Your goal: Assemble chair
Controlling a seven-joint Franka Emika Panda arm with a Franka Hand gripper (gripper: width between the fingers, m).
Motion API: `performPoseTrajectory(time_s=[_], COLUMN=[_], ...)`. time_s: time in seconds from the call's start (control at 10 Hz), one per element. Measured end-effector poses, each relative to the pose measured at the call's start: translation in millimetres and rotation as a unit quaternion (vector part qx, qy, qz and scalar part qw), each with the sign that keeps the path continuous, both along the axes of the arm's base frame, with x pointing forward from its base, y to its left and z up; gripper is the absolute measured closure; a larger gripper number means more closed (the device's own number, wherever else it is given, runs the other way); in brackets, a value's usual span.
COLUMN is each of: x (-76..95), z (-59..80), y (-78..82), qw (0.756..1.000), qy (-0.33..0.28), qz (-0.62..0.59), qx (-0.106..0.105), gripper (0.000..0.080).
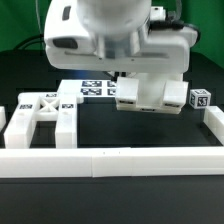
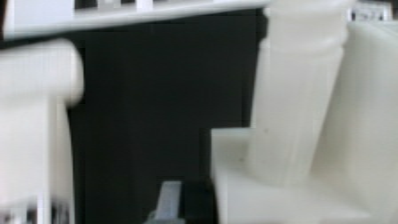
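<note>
Black matte table (image 1: 120,135). Green backdrop (image 1: 20,25) sits far off on the exterior view's left and right, and it's dark behind everything else. Low white rails (image 1: 110,163) fence the work area, with one long run along the near edge and shorter runs up both sides. Marker board (image 1: 92,88) lies flat at the far side, left of centre, partly hidden by the arm (image 1: 115,35).

Chair is in loose pieces, all inside the rails:
- Ladder-like frame (image 1: 45,112) lies flat on the exterior view's left, tags on top, close to the left rail.
- Chunky white block (image 1: 150,97) sits right of centre, tags on its near face, directly under the arm's big white head.
- Small tagged cube (image 1: 200,99) stands just right of the block, slightly apart from it and near the right rail.

Gripper (image 1: 128,80) is down at the block's far-left top corner. The fingers are clamped on something, but I can't tell how close together they are.

Wrist view is heavily blurred, with black table through the middle.
- Tall white post (image 2: 302,85) stands upright, rising out of a wider white base (image 2: 294,175).
- Rounded white mass (image 2: 36,95) sits across the black gap from the post. Can't tell which part it is.
- One grey finger (image 2: 169,203) shows against bare black table.

Finger spacing isn't readable here.
</note>
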State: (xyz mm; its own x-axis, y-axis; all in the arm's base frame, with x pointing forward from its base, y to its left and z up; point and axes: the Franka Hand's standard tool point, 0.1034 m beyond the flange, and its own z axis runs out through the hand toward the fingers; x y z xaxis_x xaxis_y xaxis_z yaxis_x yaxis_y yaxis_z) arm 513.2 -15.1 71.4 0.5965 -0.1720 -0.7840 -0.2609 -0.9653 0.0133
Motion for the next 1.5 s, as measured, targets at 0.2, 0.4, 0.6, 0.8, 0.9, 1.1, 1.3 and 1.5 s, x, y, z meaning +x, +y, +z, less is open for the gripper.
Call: performPoseTrajectory(time_s=[0.2,0.4,0.6,0.8,0.9,1.1,1.3,1.5], x=[2.6,3.2,3.7,3.8,4.4,6.1,11.3,19.3], z=[-17.9,-26.6,-27.5,-27.9,-27.3,-25.4,-22.1,-8.5], y=[-3.2,1.2,-0.1,-3.2,-6.6,-13.6,-24.0,-35.0], qw=[0.997,0.997,0.997,0.997,0.997,0.997,0.999,0.999], qy=[0.074,0.072,0.07,0.07,0.069,0.065,0.048,0.022], qz=[-0.026,-0.029,-0.03,-0.029,-0.027,-0.014,0.002,0.022], qx=[-0.004,-0.007,-0.01,-0.012,-0.016,-0.024,-0.021,-0.027], gripper=[0.0767,0.0767,0.0543,0.0354,0.0192,0.0159,0.0151,0.0151])
